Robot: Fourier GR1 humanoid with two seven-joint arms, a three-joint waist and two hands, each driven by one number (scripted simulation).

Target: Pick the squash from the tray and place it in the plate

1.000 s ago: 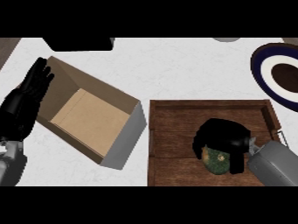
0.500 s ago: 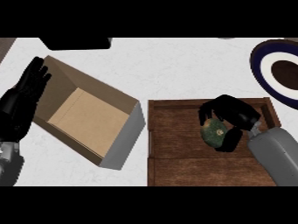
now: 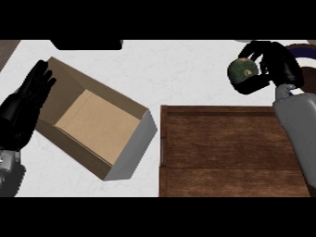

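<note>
The squash (image 3: 243,70) is held in the right hand (image 3: 273,65), whose fingers are curled around it, above the white counter (image 3: 180,69) beyond the far edge of the wooden tray (image 3: 222,148). It is carried this way probably so that the tray rim is cleared. The plate (image 3: 314,69) lies just to the right, partly hidden by the hand; no open room is seen between them. The left hand (image 3: 20,109) is rested with fingers straight at the left edge, beside the cardboard box (image 3: 95,122).
</note>
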